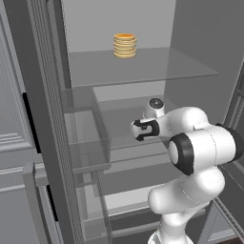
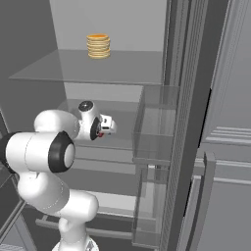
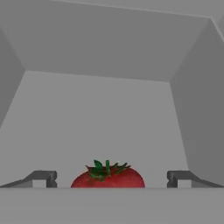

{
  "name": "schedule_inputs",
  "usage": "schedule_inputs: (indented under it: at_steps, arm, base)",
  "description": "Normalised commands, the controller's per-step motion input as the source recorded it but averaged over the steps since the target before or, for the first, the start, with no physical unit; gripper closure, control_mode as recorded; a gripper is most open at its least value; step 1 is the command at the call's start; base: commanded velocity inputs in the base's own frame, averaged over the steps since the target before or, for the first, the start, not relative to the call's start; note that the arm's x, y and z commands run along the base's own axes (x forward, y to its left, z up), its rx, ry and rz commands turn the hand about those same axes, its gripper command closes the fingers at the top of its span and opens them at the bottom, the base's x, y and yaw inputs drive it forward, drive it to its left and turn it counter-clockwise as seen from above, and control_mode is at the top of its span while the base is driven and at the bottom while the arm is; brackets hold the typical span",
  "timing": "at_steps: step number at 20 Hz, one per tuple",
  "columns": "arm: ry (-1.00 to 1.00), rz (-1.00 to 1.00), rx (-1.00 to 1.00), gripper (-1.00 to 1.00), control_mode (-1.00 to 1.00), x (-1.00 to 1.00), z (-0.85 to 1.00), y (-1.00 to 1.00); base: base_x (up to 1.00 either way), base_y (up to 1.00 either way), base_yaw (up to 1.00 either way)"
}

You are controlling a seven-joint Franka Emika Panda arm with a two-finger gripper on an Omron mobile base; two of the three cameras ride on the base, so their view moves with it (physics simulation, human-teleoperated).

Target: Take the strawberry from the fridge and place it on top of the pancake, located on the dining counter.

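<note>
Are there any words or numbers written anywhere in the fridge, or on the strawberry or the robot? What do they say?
None: no words, numbers, labels or signs can be read anywhere.
The fridge walls and glass shelves are plain grey.
The strawberry has just red skin and green leaves.
The stack of pancakes on the top shelf is unmarked.
The white robot arm bears no writing.

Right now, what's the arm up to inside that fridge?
The arm is reaching into the open fridge at a middle shelf. In the hand view the gripper is open, its fingertips standing either side of the strawberry without touching it. Nothing is gripped yet. A yellow-golden pancake stack sits on the glass shelf above.
</note>
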Motion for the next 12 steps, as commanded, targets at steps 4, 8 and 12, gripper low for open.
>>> schedule_inputs:
  at_steps: [4,8,12]
  arm:
    - [0.0,0.0,0.0,-1.0,-1.0,0.0,-0.19,0.0]
    - [0.01,0.0,0.0,1.0,-1.0,0.0,-0.16,0.0]
    - [0.02,-0.01,0.0,1.0,-1.0,-0.17,-0.03,-0.01]
  base:
    - [0.0,0.0,0.0]
    - [0.0,0.0,0.0]
    - [0.0,0.0,0.0]
